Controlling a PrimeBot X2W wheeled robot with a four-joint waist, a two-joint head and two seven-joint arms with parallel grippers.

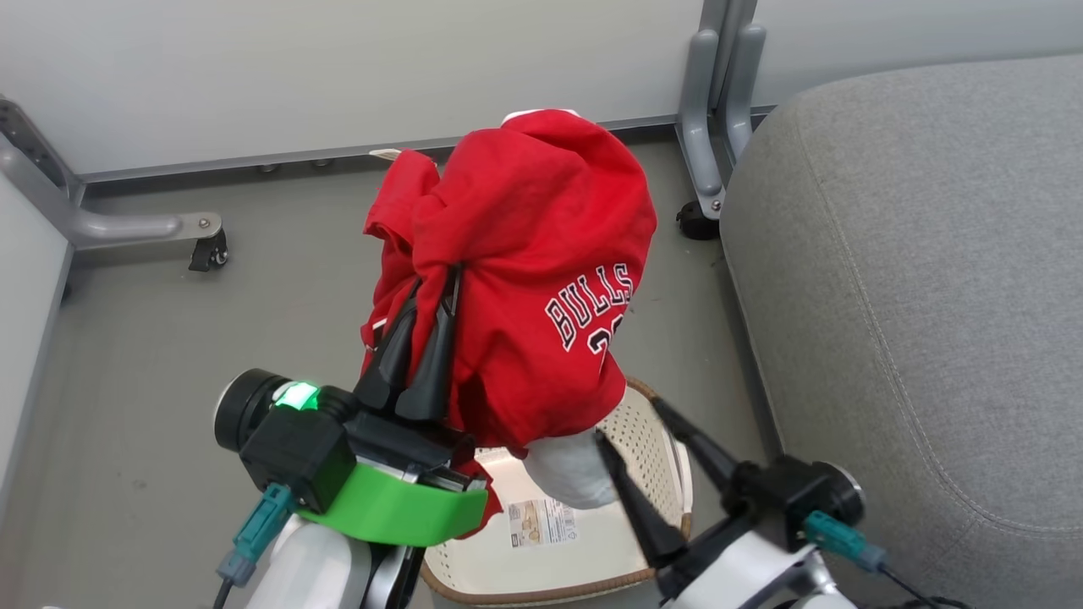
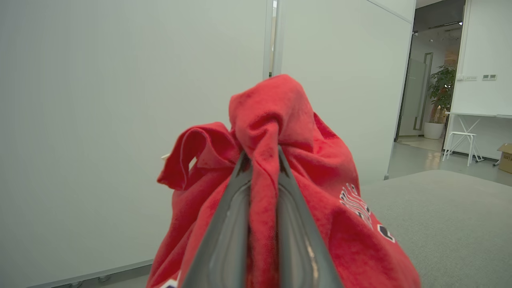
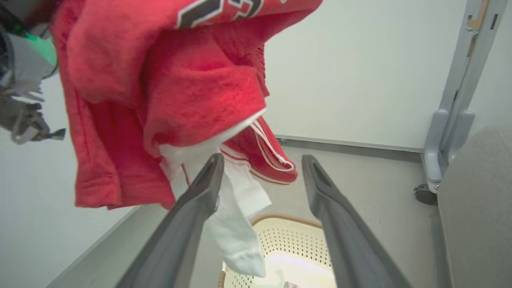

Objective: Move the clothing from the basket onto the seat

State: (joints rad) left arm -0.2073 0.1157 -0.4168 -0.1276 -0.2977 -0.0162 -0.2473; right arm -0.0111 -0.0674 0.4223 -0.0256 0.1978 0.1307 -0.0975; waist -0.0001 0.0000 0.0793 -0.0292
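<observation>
Clothing (image 1: 541,220) hanging over the basket (image 1: 656,457), clamped in the left tool (image 1: 440,283).
Its white part is dangling above the basket's opening, where a label sticker (image 1: 541,522) is showing on the bare inside bottom. The right tool (image 1: 628,420) is hovering at 5 o'clock, fingers apart. The seat (image 1: 914,279) is lying at 3 o'clock.
</observation>
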